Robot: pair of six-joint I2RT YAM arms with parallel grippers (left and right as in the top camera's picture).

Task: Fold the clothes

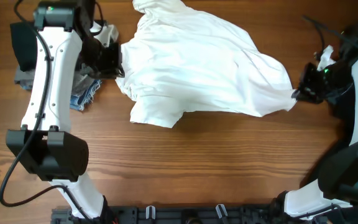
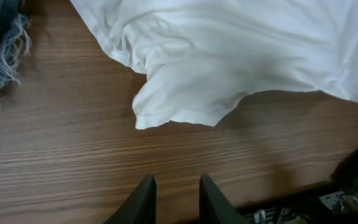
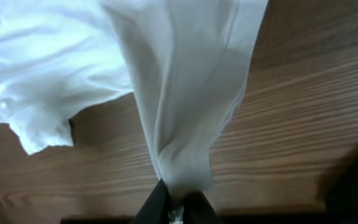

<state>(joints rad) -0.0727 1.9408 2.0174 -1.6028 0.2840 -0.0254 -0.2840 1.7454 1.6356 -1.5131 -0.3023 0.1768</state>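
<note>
Right wrist view: the right gripper (image 3: 176, 210) has its fingers clamped on a bunched corner of the white T-shirt (image 3: 185, 93), and the cloth runs out of the jaws in a drawn fold above the wooden table (image 3: 303, 93). In the left wrist view the left gripper (image 2: 176, 198) has its fingers a little apart with nothing between them, hovering over bare wood just short of the shirt's sleeve (image 2: 179, 102).

From overhead, the shirt lies rumpled across the far middle of the table, reaching from one gripper to the other. Its long axis runs left to right, slanting slightly nearer at the right. Judging by the sleeve at the near left, the shoulders point left and the hem right. At the far left, just beside the shirt, lies a frayed denim piece (image 1: 84, 93).

The step in hand looks like flattening the shirt. To do it well, the left gripper should pinch the edge opposite the right one's hold. Both should then pull evenly along the long axis, low over the wood, so the wrinkles draw out without dragging cloth onto the denim piece.
</note>
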